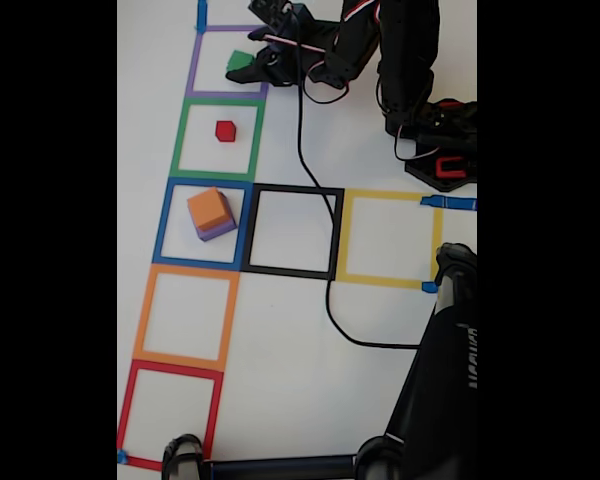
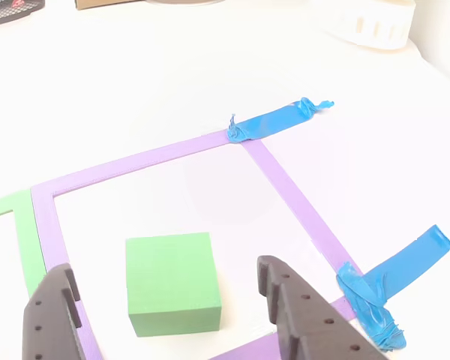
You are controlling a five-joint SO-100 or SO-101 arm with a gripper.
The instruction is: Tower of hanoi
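Purple cube (image 1: 218, 229) carries the orange cube (image 1: 208, 208) in the blue square; green cube (image 2: 172, 282) sits in the purple square (image 2: 281, 182) between the wide-open gripper (image 2: 172, 300); red cube (image 1: 225, 131) waits nearby. Drop lower, centre, close squarely

- White lettering on black stand leg (image 1: 458, 375), lower right of fixed view; sideways, too blurred to read.
- No other text, labels or numbers legible in either view.
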